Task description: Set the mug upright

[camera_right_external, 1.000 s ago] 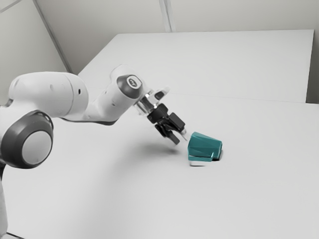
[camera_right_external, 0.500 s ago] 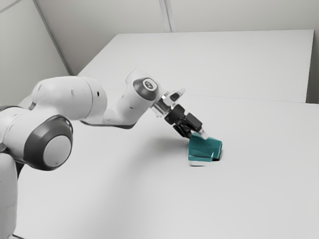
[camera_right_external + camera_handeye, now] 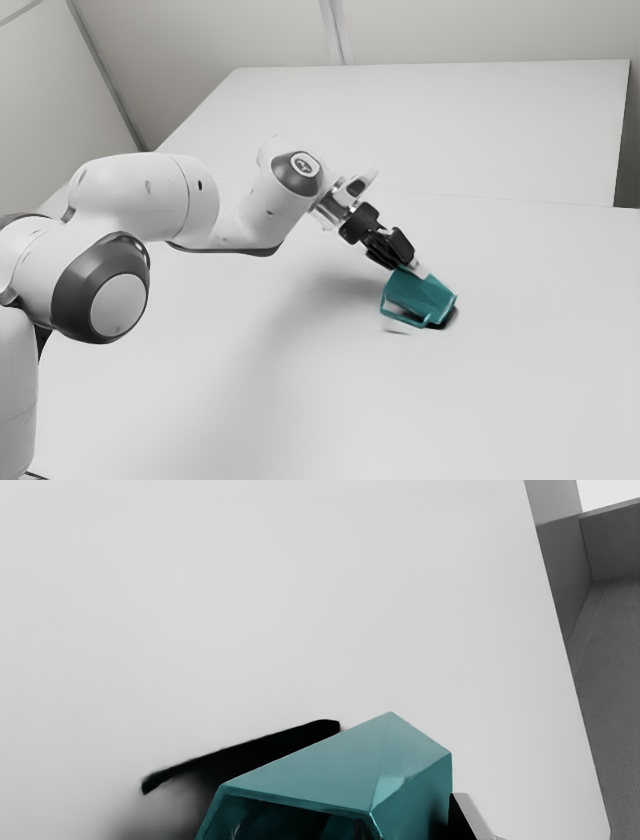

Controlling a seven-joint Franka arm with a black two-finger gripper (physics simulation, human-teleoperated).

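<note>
The teal faceted mug [image 3: 420, 298] lies on its side, tilted, on the white table in the exterior view. Its mouth faces roughly the exterior view's left, and its handle is on the lower side. My gripper [image 3: 408, 268] reaches down to the mug's upper side from the exterior view's upper left. In the wrist view the mug [image 3: 330, 775] shows its pale outer facets and part of its dark interior. The gripper [image 3: 469, 817] is right beside the mug's outer wall there; the rest of it is hidden.
The white table [image 3: 250, 370] extends around the mug, and a dark shadow lies beside it. The table's far edge and the grey floor [image 3: 612, 680] beyond are visible in the wrist view. Pale walls stand behind the table.
My arm has come down toward the exterior view's right and reached the mug. The mug has shifted slightly toward the exterior view's right and turned, its far end dipping lower.
</note>
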